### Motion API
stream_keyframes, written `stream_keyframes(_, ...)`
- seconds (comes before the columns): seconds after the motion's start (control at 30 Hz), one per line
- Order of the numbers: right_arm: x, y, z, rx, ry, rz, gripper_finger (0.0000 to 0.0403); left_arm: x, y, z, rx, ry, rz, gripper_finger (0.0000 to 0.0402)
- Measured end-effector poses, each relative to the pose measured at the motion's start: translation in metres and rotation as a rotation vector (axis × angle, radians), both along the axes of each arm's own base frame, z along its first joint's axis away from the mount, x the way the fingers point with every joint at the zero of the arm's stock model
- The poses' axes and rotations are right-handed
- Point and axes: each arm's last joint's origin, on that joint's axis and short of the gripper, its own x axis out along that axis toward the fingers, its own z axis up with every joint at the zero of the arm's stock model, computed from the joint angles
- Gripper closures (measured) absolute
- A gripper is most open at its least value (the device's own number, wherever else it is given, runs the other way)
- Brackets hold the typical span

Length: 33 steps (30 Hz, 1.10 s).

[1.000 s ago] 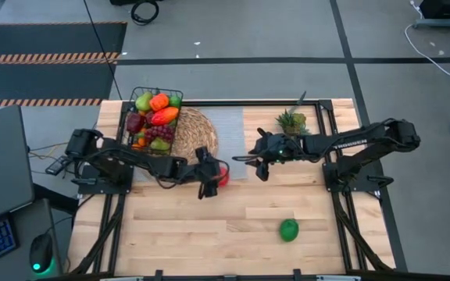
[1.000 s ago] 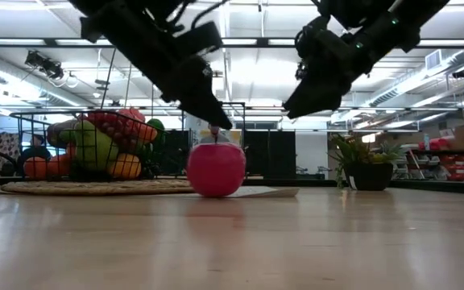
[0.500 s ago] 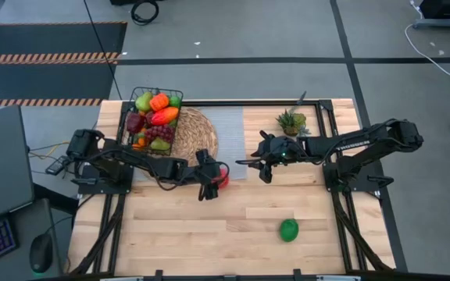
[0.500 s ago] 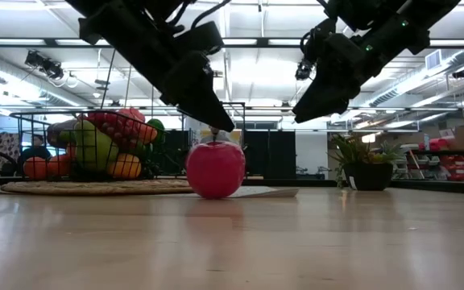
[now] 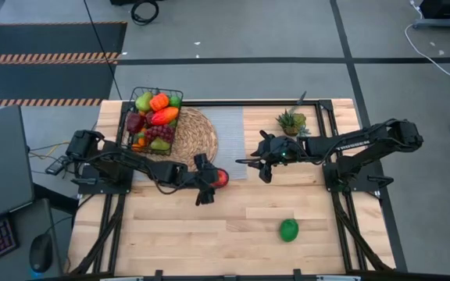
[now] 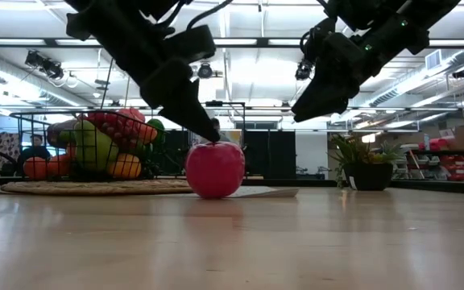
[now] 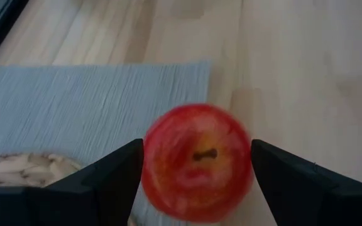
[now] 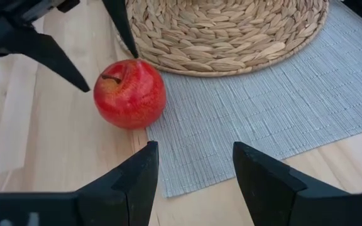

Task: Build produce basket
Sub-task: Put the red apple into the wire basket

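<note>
A red apple (image 5: pixel 221 178) (image 8: pixel 129 94) stands stem up on the table at the near corner of a grey placemat (image 5: pixel 229 129). My left gripper (image 7: pixel 197 157) (image 5: pixel 207 186) is open and slants down over it, one finger on each side of the apple (image 7: pixel 197 164). My right gripper (image 8: pixel 193 157) (image 5: pixel 262 173) is open too, hovering above the placemat to the apple's right. The black wire basket (image 5: pixel 153 117) (image 6: pixel 95 145) stands on the round woven mat (image 5: pixel 198 133), piled with produce. A green lime (image 5: pixel 288 229) lies alone on the wood near the front edge. My left gripper straddles the apple's upper half (image 8: pixel 121 72) from above, slanting in from the table's left. Its fingertips (image 8: pixel 134 55) stand right at the apple's skin, but I cannot tell whether they touch. The apple rests on the table.
A spiky potted plant (image 5: pixel 291 121) (image 6: pixel 369 169) stands at the far right, behind my right arm. The woven mat (image 8: pixel 225 31) lies just beyond the apple. Bare wood stretches along the near half of the table around the lime.
My left gripper has come down and shifted slightly toward the table's left, so its fingertips now sit level with the apple's top. The apple has stayed in place. My right gripper has drawn back a little toward the right.
</note>
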Motion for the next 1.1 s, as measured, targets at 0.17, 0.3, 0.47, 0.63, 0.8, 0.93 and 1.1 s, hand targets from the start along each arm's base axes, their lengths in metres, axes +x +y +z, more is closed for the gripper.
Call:
stream_keyframes(0.17, 0.0002, 0.0, 0.0003, 0.0, -0.004, 0.0, 0.0193, -0.0014, 0.0003, -0.0014, -0.005, 0.017, 0.009, 0.0106)
stream_keyframes(0.3, 0.0007, 0.0, 0.001, 0.0, -0.012, 0.0, 0.0193, -0.0014, 0.0003, -0.0013, -0.005, 0.016, 0.009, 0.0123)
stream_keyframes(0.47, 0.0008, 0.0, 0.0011, -0.001, -0.013, 0.0, 0.0193, -0.0013, 0.0004, -0.0013, -0.004, 0.016, 0.009, 0.0179)
stream_keyframes(0.63, 0.0008, 0.0, 0.0011, -0.001, -0.014, 0.0, 0.0193, -0.0013, 0.0003, -0.0011, 0.001, 0.017, 0.003, 0.0244)
stream_keyframes(0.8, 0.0008, 0.0, 0.0011, 0.0, -0.013, 0.0, 0.0193, -0.0008, 0.0002, -0.0007, 0.007, 0.013, -0.003, 0.0285)
stream_keyframes(0.93, 0.0009, 0.0, 0.0011, 0.0, -0.013, 0.0, 0.0193, -0.0005, -0.0001, -0.0003, 0.006, 0.011, -0.014, 0.0298)
stream_keyframes(1.1, 0.0009, 0.0001, 0.0012, 0.002, -0.014, 0.003, 0.0193, 0.0006, -0.002, -0.0008, -0.028, 0.016, -0.071, 0.0295)
